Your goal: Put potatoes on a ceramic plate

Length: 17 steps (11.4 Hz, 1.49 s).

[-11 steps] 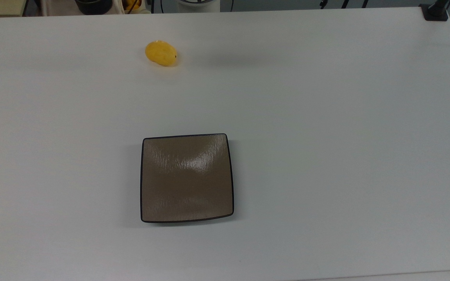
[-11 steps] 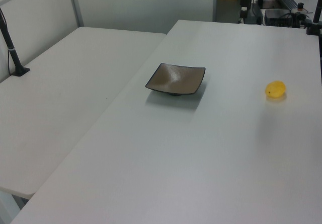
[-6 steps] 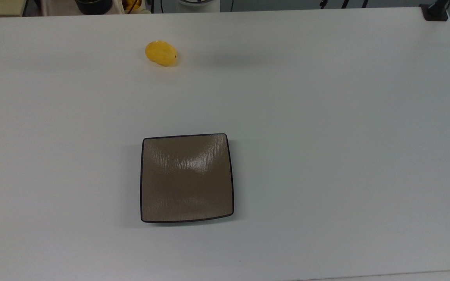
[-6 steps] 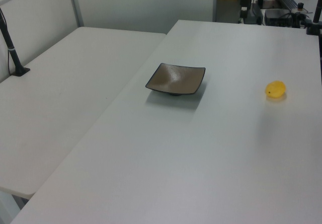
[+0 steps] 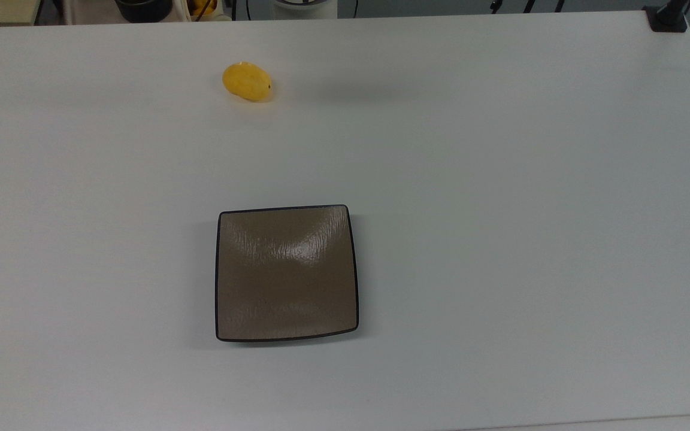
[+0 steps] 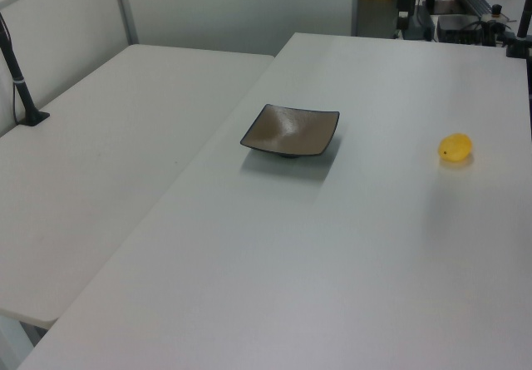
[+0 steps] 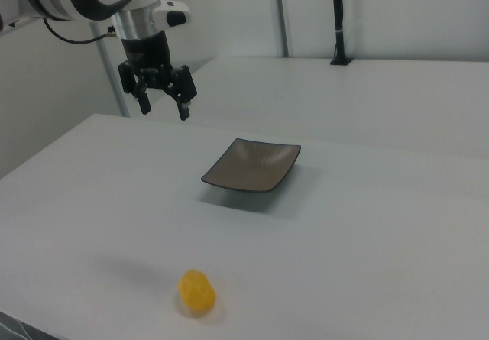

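1. A broad white table (image 5: 501, 179) is seen carrying both task things; nothing on it is found to have shifted over the last second, in the top or left views.
2. The ceramic plate (image 5: 287, 273) is seen bare near the table's middle, so no placing has been done.
3. The gripper (image 7: 160, 105) is seen in the right view hanging high above the table, toward the right view's left, with its fingers spread apart and nothing between them.
4. The potato (image 5: 247, 81) is found lying on the table, well apart from the plate, toward the top view's upper left.
5. Since no change is shown, the task is judged to be at its start: the potato is yet to be reached and gripped.
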Each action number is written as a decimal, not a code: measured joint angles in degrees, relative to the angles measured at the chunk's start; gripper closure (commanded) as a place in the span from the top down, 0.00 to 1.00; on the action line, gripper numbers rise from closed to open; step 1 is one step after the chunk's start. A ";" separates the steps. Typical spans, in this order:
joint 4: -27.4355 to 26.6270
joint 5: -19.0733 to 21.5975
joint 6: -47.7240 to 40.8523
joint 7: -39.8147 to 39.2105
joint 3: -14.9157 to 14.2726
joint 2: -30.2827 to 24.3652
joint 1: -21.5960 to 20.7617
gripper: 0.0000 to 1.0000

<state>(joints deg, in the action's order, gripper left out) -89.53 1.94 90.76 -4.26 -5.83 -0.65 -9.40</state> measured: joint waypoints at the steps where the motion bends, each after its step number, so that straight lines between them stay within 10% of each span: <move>1: 0.00 0.00 0.00 0.00 0.00 0.00 0.00 1.00; 5: -0.01 0.00 0.00 -0.56 0.03 0.15 -0.10 1.00; 17: -7.45 -0.01 -9.68 -45.20 0.53 -2.78 7.18 1.00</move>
<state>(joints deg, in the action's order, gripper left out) -96.98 1.93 81.07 -49.45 -5.30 -3.43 -2.22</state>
